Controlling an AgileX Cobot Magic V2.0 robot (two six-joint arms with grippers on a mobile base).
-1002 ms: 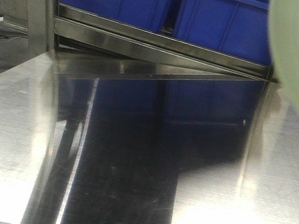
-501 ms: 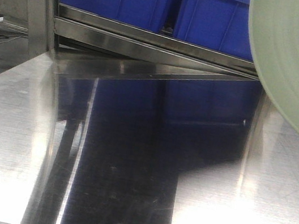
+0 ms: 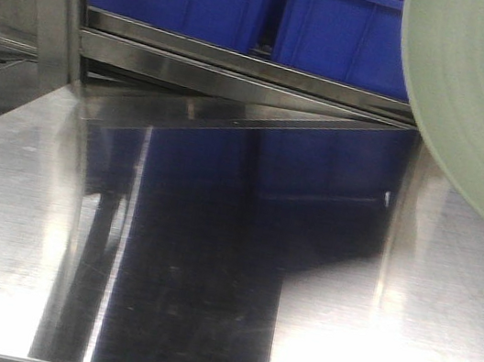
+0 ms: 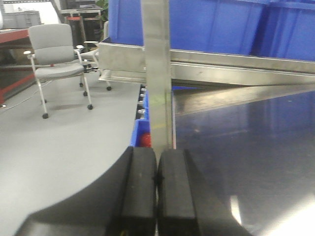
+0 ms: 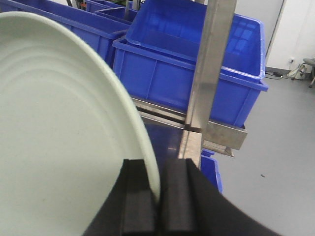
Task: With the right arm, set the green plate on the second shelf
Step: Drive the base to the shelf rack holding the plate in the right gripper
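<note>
The green plate (image 3: 483, 101) hangs tilted at the upper right of the front view, its underside toward the camera, above the steel shelf surface (image 3: 16, 199). In the right wrist view the plate (image 5: 59, 128) fills the left side, and my right gripper (image 5: 158, 169) is shut on its rim, one pad on each face. My left gripper (image 4: 157, 160) is shut with nothing between its pads, held level in front of the shelf. The right arm itself is out of view in the front view.
Blue bins (image 3: 253, 2) stand on the rack level behind, over a steel rail (image 3: 241, 74). An upright post (image 3: 53, 5) is at the left, another post (image 5: 206, 73) just right of the plate. An office chair (image 4: 56, 54) stands on the grey floor (image 4: 54, 147).
The plate has come in from the right edge and now covers more of the upper right. The front view has shifted slightly, so the rack sits a little further left.
</note>
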